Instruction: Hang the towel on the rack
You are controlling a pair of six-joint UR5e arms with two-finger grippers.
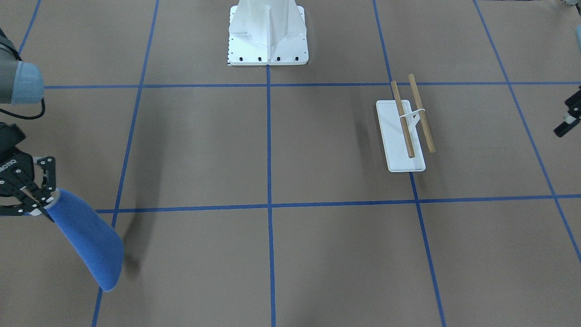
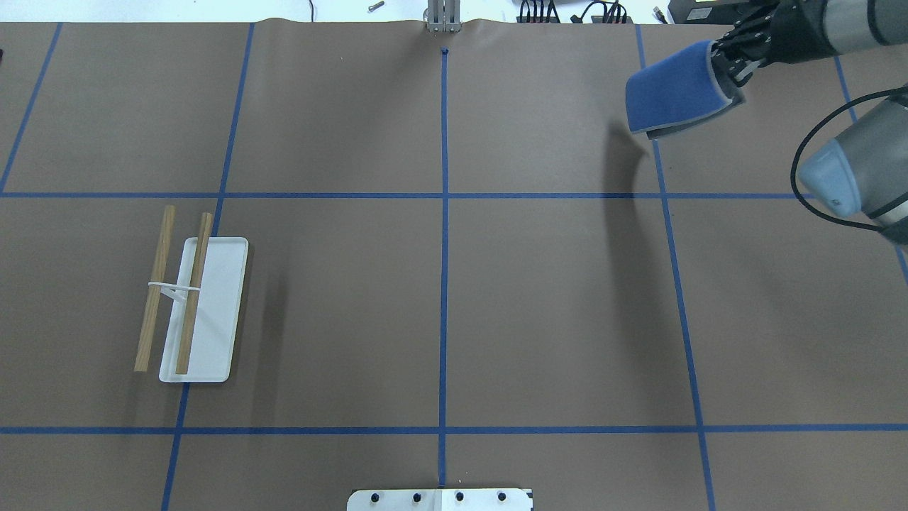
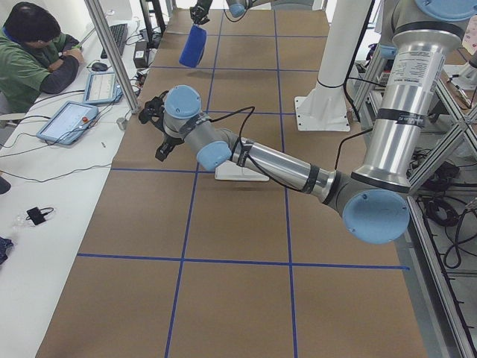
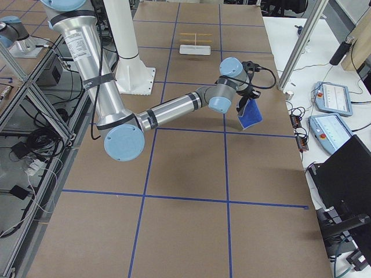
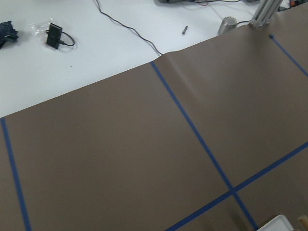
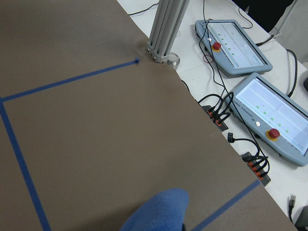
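Currently the right gripper (image 1: 45, 204) is pinching the soft royal-blue cloth towel (image 1: 86, 238) aloft, far to the robot's right of the white-based, wooden-dowelled rack (image 1: 406, 131). Its dowels are running front-to-back. The nearer left gripper is open.

I see my right gripper (image 2: 731, 69) clamping the soft royal-blue towel (image 2: 670, 96) over the desk's far-right corner, the white-based wooden-dowel rack (image 2: 213, 312) by its left edge.

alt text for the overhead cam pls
The right claw, at the table's far right corner, holds a blue towel hanging above the brown table. The bare rack, two wooden rods over a white base, stands far across on the left.
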